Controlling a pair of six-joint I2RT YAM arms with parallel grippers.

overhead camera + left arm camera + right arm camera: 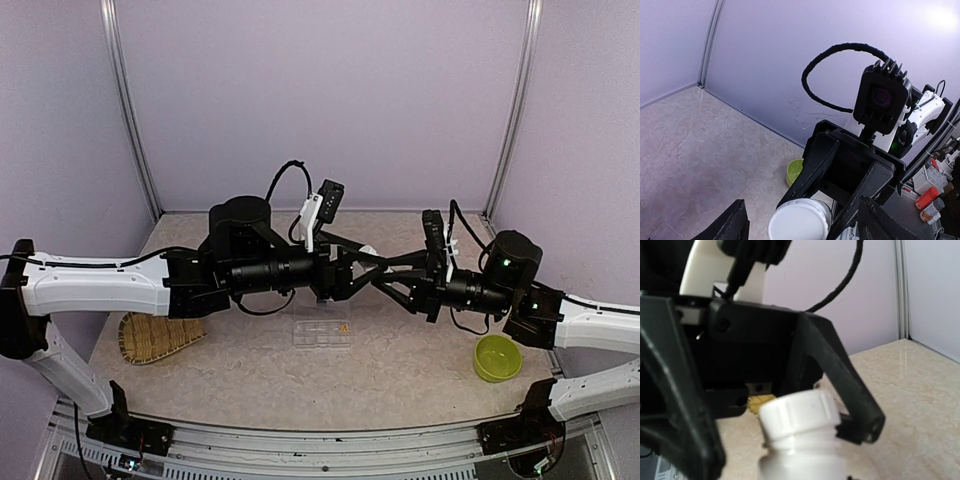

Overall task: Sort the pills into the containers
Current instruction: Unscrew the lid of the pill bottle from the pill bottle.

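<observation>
A white pill bottle (802,450) with a ribbed white cap (799,220) hangs in the air between the two arms. My right gripper (388,277) is shut on the bottle's body; its black fingers (812,167) converge on it in the left wrist view. My left gripper (802,205) is open, its fingers (850,390) flanking the cap. The clear compartment box (322,333) lies on the table below, lid open, with orange pills (343,326) in one right-hand compartment. The dark pill does not show.
A lime-green bowl (497,357) sits on the table at the right, also in the left wrist view (795,171). A woven bamboo tray (155,337) lies at the left. Purple walls close in the back and both sides.
</observation>
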